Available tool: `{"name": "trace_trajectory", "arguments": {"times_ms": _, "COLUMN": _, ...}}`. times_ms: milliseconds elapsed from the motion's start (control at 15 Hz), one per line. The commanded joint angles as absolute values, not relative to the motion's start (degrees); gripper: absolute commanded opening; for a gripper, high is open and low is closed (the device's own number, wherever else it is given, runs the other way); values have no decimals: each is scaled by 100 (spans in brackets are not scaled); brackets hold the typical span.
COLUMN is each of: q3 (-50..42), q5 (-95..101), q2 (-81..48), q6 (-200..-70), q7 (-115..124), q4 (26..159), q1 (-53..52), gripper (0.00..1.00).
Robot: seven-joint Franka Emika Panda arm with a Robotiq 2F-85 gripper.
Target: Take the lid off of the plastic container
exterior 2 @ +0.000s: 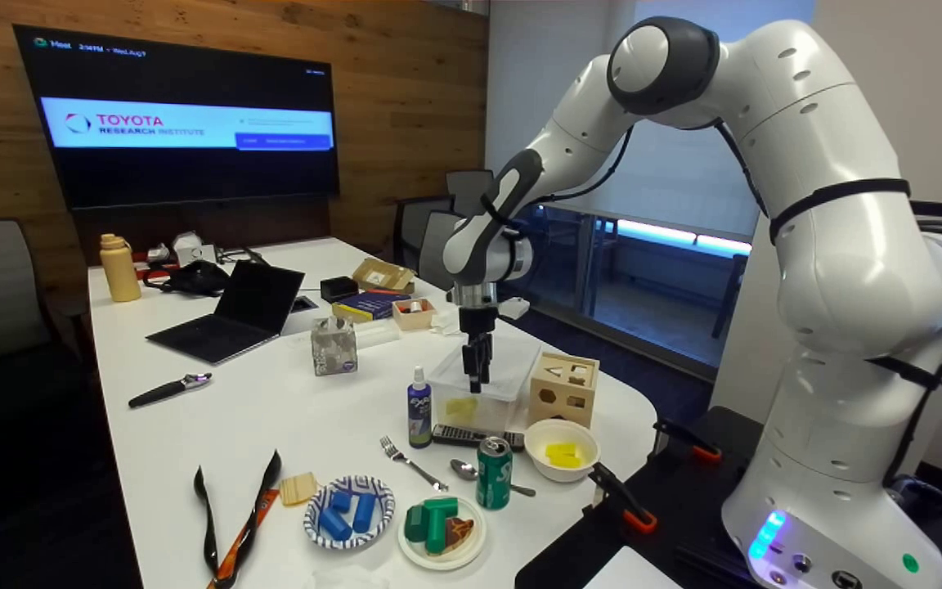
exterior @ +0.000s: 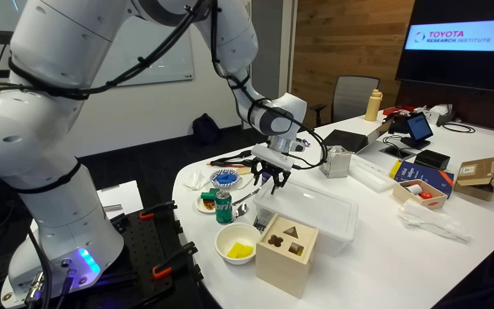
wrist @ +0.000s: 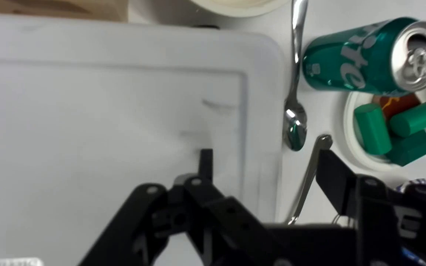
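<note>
White table [exterior: 393, 266], lid [exterior: 315, 210] on container [exterior 2: 491, 415], claw [wrist: 265, 158] (spread) at edge

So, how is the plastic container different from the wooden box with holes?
The plastic container is whitish and translucent; the wooden box is light brown and opaque. The container is low and wide; the box is taller and narrower. The container's lid covers its top, while the box's top has shaped openings. Both stand on the white table.
</note>
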State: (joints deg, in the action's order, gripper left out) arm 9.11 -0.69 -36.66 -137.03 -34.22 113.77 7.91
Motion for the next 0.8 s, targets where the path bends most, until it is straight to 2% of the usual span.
{"name": "trace_trajectory", "arguments": {"times_ms": 0, "q3": 608, "q5": 378, "q2": -3292, "q6": -15080, "q7": -2764, "q4": 12093, "q1": 350, "gripper": 100}}
{"name": "trace_trajectory", "arguments": {"times_ms": 333, "q3": -377, "q5": 1569, "q2": -3277, "q6": -16543, "q7": -1231, "q4": 12604, "q1": -678, "gripper": 100}}
{"name": "trace_trajectory", "arguments": {"times_ms": 733, "q3": -2039, "q5": 2610, "q2": -3413, "q6": -17001, "q7": 491, "q4": 12885, "q1": -2471, "gripper": 100}}
